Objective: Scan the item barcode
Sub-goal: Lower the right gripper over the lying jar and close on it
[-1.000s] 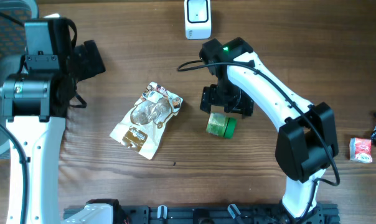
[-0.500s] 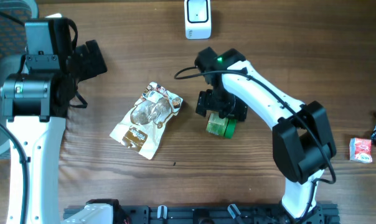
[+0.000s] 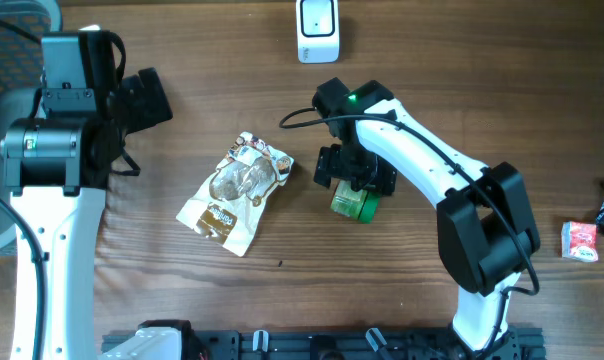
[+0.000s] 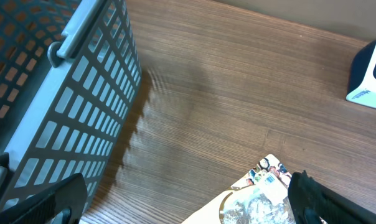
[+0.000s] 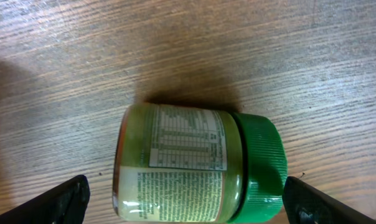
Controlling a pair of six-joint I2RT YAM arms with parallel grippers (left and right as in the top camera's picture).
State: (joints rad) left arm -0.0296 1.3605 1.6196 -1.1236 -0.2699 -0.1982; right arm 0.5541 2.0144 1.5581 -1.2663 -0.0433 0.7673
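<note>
Overhead view: the right gripper (image 3: 356,178) hangs directly over a small jar (image 3: 355,204) near the middle of a wooden table (image 3: 412,300), its jaws spread wide and holding nothing. The jar lies on its side, partly hidden beneath the gripper, with its green lid (image 3: 370,206) pointing toward the right edge of the table.

From the right wrist camera, the jar fills the middle of the picture, its label (image 5: 187,145) turned upward with a panel of fine print in a table layout; the print is too small to read. The ribbed lid sits at the right end. Both dark fingertips (image 5: 60,200) show only in the lower corners, close to the jar on either side and touching nothing.

A white scanner (image 3: 317,30) stands at the far edge of the table, beyond the jar and apart from it. A crumpled snack bag (image 3: 237,192) lies flat to the left of the jar, close by but not touching.

At the table's left side the left gripper (image 3: 145,96) is also spread wide and empty. Its wrist camera looks down past a blue-grey mesh basket (image 4: 57,106) onto bare wood, with a corner of the snack bag at the bottom and the scanner at the right edge. A small red packet (image 3: 580,241) lies near the table's right edge.
</note>
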